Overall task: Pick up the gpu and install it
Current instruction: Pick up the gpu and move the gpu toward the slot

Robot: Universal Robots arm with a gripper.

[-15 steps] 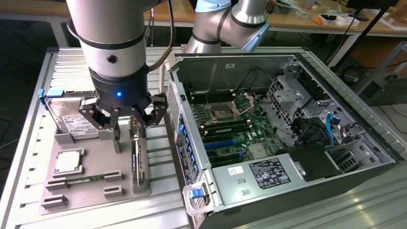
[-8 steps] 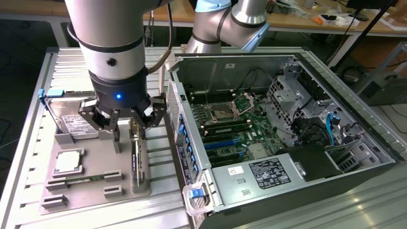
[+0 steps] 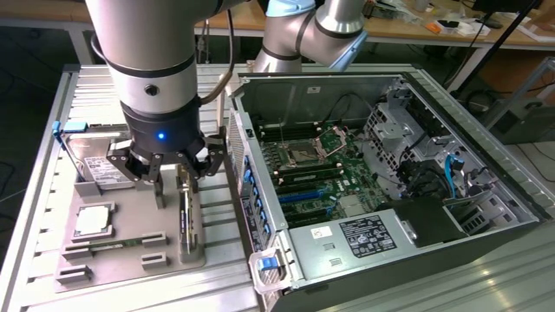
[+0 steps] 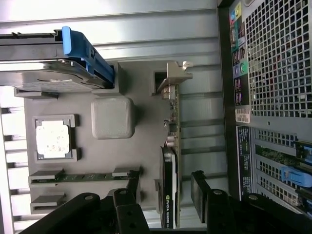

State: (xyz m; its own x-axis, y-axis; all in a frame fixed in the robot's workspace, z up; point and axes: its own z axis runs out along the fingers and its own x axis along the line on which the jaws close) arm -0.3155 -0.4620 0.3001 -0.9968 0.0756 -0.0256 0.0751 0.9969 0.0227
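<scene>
The gpu [image 3: 186, 211] stands on its long edge in a slot of the grey holder plate [image 3: 130, 211], on the exterior view's left beside the open computer case [image 3: 373, 162]. In the wrist view the gpu [image 4: 170, 161] shows its thin green edge, black cooler and silver end bracket [image 4: 173, 78]. My gripper [image 3: 177, 170] hangs just above it, jaws open. Seen from the wrist, the gripper [image 4: 166, 195] straddles the card's cooler end, with one dark finger [image 4: 130, 192] on each side and a gap between each finger and the card.
The holder plate also carries a hard drive [image 3: 97, 166] with a blue clip, a square processor [image 3: 93, 221] and a thin memory stick [image 3: 111, 246]. The case's motherboard [image 3: 316, 169] lies exposed, with blue card slots [image 3: 299, 193]. The case wall [image 3: 247, 175] rises close beside the gripper.
</scene>
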